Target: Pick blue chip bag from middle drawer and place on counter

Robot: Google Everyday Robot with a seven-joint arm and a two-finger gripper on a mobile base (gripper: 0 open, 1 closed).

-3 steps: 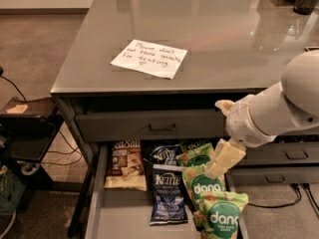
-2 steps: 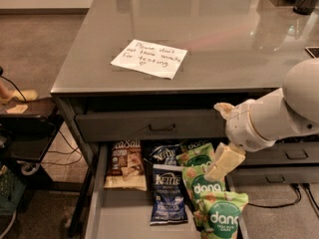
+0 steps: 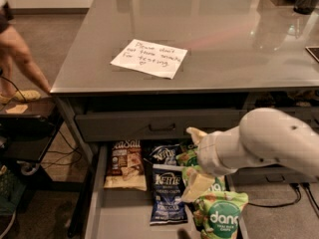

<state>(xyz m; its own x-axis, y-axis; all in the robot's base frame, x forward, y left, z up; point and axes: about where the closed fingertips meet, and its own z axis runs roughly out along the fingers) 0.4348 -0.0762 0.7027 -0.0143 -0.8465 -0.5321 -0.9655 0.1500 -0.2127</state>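
Note:
The blue chip bag [image 3: 167, 195] lies flat in the open middle drawer [image 3: 124, 218], its pale band toward the back. A darker navy Kettle bag [image 3: 163, 153] lies just behind it. My gripper [image 3: 195, 161] hangs over the drawer just right of the blue bag, above green dang bags [image 3: 222, 217]. Its two pale fingers [image 3: 197, 185] stand apart with nothing held, and the lower one reaches the blue bag's right edge. The grey counter [image 3: 224, 44] lies above with a white handwritten note [image 3: 149, 59] on it.
A tan sea-salt snack bag [image 3: 125, 166] lies at the drawer's left. A closed drawer front with a bar handle [image 3: 162, 128] sits above the open drawer. A person's limb [image 3: 22, 59] and a low dark cart [image 3: 27, 133] are at the left. Dark objects stand at the counter's back.
My gripper has moved left and down, closer to the blue bag in the drawer. A person's limb has come into view at the left.

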